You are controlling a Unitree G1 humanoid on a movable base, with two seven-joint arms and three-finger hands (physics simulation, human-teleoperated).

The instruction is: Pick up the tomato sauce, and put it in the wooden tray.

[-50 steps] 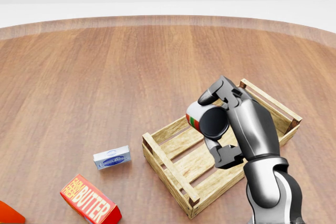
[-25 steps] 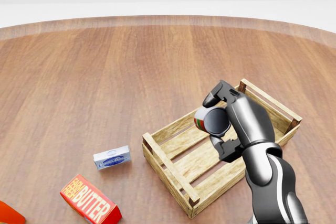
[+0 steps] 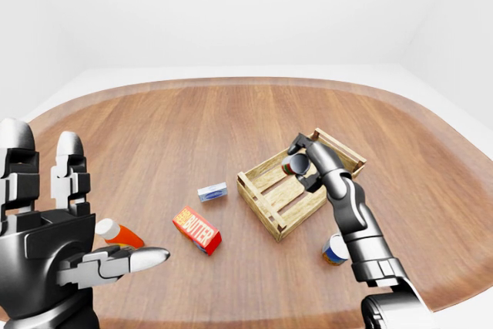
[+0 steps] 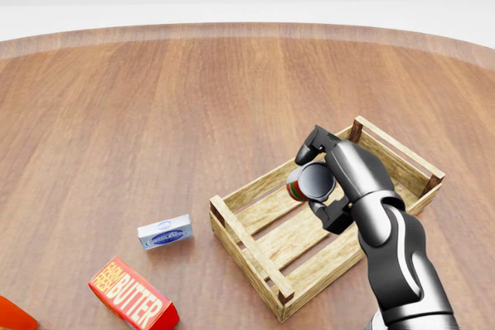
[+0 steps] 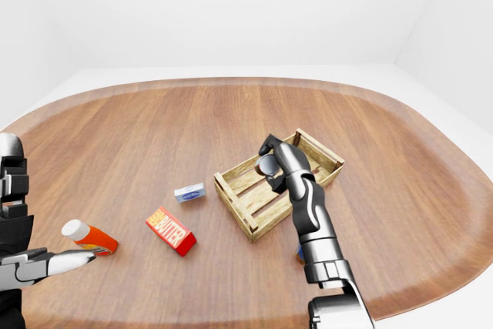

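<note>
In the head view, the right hand point(image 4: 321, 183) is gripping the tomato sauce point(image 4: 308, 182), its fingers clamped round the small can, and is holding it over the inside of the wooden tray point(image 4: 255, 249). The can is lying on its side in the grip, dark round end facing the camera, with a band of red, white and green label showing at its left edge. Judging by this, the carrying step is nearly over and the placing step is in hand: the next move is calling for a lowering of the can onto the slats, then an opening of the fingers. Whether the can is touching the slats I cannot tell. Left of the tray, a small blue-and-white box point(image 4: 165, 232) and a red butter box point(image 4: 133, 304) are lying on the table point(image 4: 155, 113).

In the left-eye view, the left hand point(image 3: 54, 244) is hanging low at the left edge, fingers spread apart and holding nothing. An orange bottle with a white cap point(image 3: 118, 233) is lying just beyond it. A second small can point(image 3: 334, 250) is standing on the table beside the right forearm, outside the tray.

In the right-eye view, the tomato sauce point(image 5: 269, 164) is showing again as a dark disc in the right hand, over the tray's middle.
</note>
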